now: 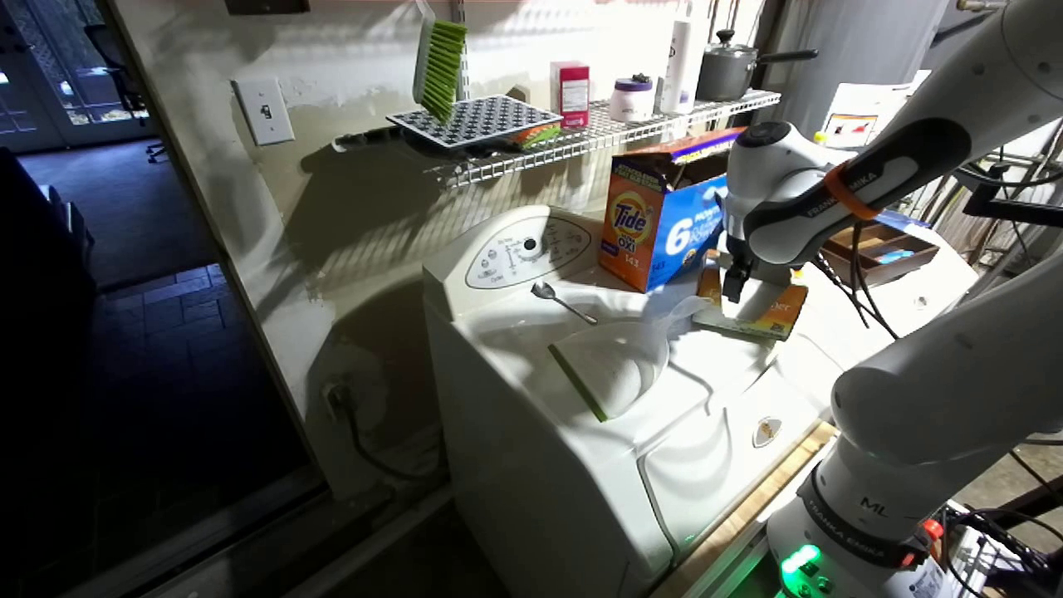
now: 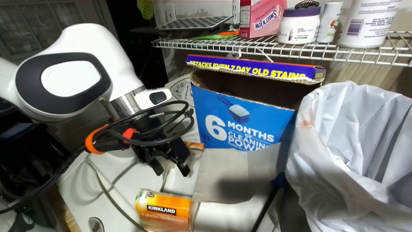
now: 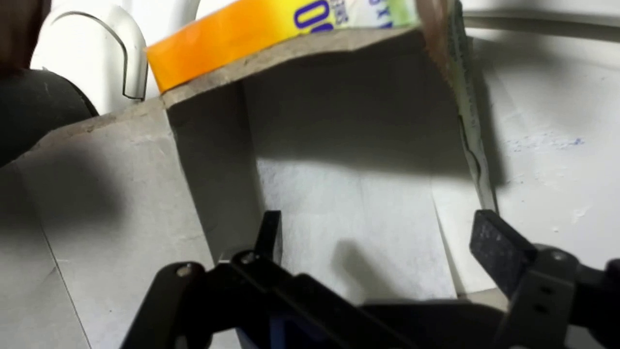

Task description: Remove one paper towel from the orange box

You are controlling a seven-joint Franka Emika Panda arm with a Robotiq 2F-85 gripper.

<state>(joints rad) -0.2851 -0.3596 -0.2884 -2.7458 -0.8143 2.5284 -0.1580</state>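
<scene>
The worktop (image 1: 515, 332), a white appliance's top, carries the boxes. At two o'clock from the middle of an exterior view stands the tall Tide carton (image 1: 656, 220), open at the top, its inside too dark to read. The smaller Kirkland box (image 2: 164, 211), at seven o'clock in an exterior view and running out at the bottom edge, I judge to be the task's orange box, since the work is lined up over its mouth. Its folded-out grey flap (image 2: 225, 175) hides the lower part of the carton there.

Over that mouth hangs the end effector (image 3: 380, 232), fingers (image 3: 499, 247) wide apart and holding nothing, so the step in hand looks like lining up for the reach. Smallest is the pale sheet (image 3: 348, 203) inside the box, which I take for the paper towel. The next move calls for bringing both fingertips within the walls, lowering, and pinching up a single layer. In the wrist view the finger at four o'clock overlaps the box's wall; whether it touches, or how many sheets lie below, I cannot tell.
</scene>
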